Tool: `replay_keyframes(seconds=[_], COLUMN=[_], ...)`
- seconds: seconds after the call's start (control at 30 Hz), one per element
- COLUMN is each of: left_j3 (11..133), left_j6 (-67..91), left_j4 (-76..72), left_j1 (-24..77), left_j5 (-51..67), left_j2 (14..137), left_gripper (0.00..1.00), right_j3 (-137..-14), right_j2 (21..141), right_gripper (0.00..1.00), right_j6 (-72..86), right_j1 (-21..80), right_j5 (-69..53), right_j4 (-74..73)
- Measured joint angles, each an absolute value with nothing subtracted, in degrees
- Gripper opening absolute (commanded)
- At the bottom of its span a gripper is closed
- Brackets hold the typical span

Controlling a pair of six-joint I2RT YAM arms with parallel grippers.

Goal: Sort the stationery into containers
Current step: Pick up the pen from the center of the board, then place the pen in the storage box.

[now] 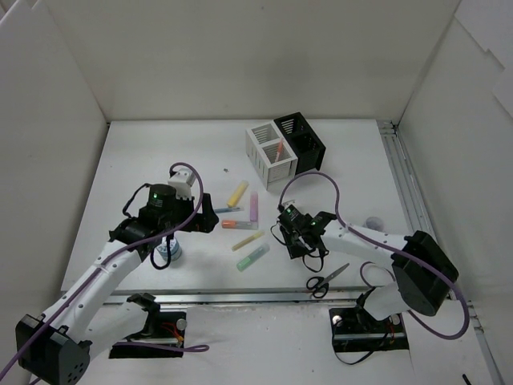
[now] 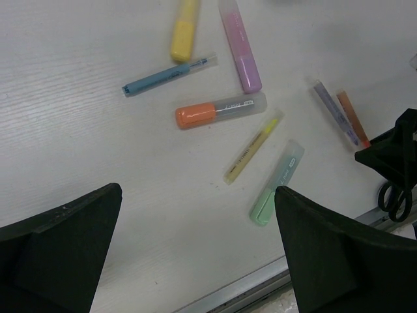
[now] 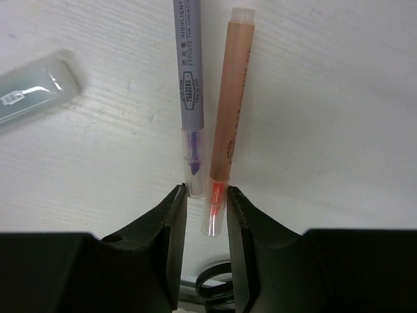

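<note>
Right end effector (image 3: 206, 193) straddles orange pen (image 3: 228, 98) near scissors (image 1: 327, 281).

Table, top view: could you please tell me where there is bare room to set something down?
Bare: the far-left stretch between the left wall and the holders; also right of the holders, toward the rail. Crowded: the middle, with markers, and the near edge by the scissors.

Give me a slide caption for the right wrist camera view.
Right gripper straddling the capped tip of the orange pen, purple pen lying alongside.
</note>
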State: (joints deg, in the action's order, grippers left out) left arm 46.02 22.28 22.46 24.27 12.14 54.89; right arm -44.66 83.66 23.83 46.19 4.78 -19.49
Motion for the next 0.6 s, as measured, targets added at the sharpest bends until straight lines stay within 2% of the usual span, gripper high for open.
replay_keyframes(seconds=[0.4, 0.6], left_j3=[46.4, 47.1], left_j6=[21.4, 21.1], left_j4=[22.5, 22.6], left_j1=[24.3, 24.3], left_j5=[11.9, 11.5], left_j2=[54.9, 54.9], left_gripper=[0.99, 1.00], right_j3=[-50.4, -65.3], right_j2=[79.0, 79.1], right_gripper=[0.00, 0.03], right_j6=[14.2, 0.0], right_j1=[43.0, 40.1], right_j5=[5.2, 6.9], right_j4=[-22.0, -25.8])
